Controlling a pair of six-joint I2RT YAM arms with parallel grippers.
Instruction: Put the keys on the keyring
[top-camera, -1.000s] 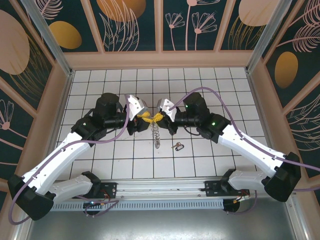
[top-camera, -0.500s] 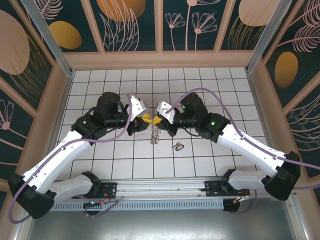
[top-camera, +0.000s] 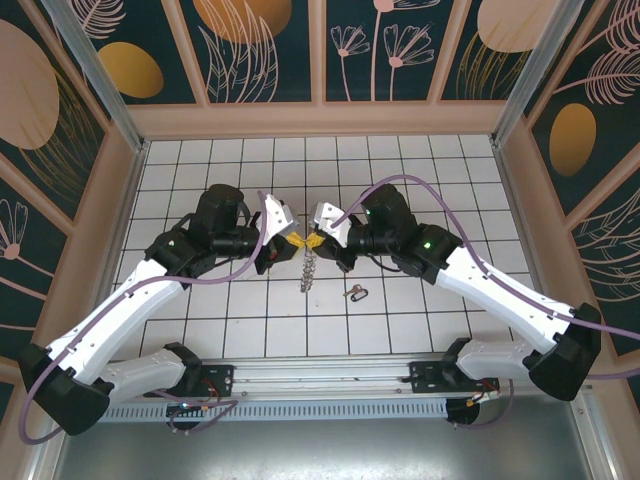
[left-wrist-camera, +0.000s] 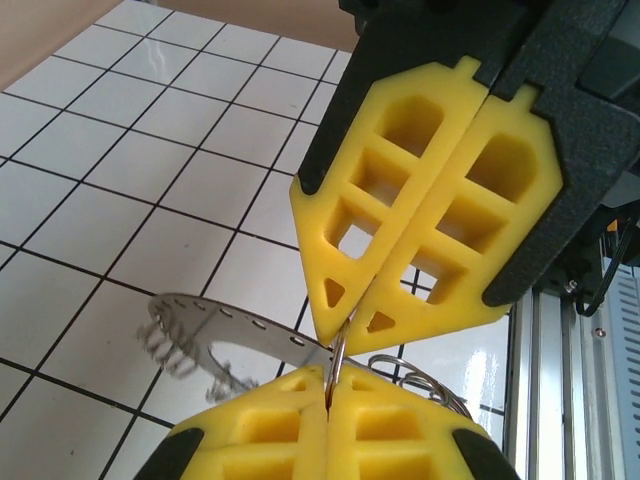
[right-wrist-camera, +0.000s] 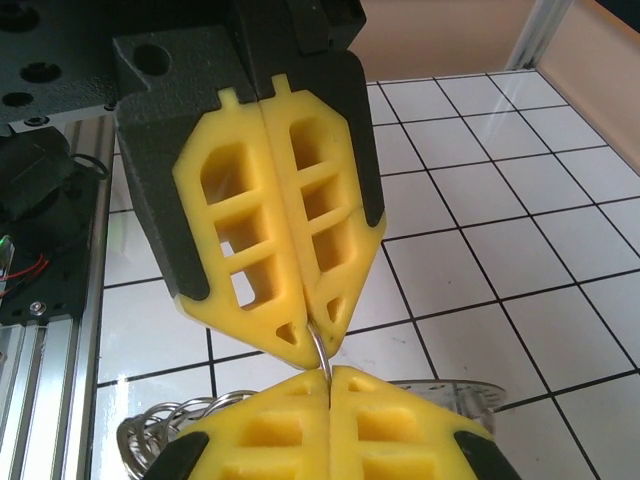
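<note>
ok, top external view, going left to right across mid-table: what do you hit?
left tool → right tool → loose key on the tiles. Both tools are shut on the keyring; it sits where they meet, so it is left out of the order.

Two arms, left arm and right arm: white link shells, black joint housings, black bases at the lower corners of the frame. Purple cable looped along each. Small green light on the right arm. Left gripper and right gripper: black bodies, white wrist plates, yellow lattice-cut fingers tapering to points
</note>
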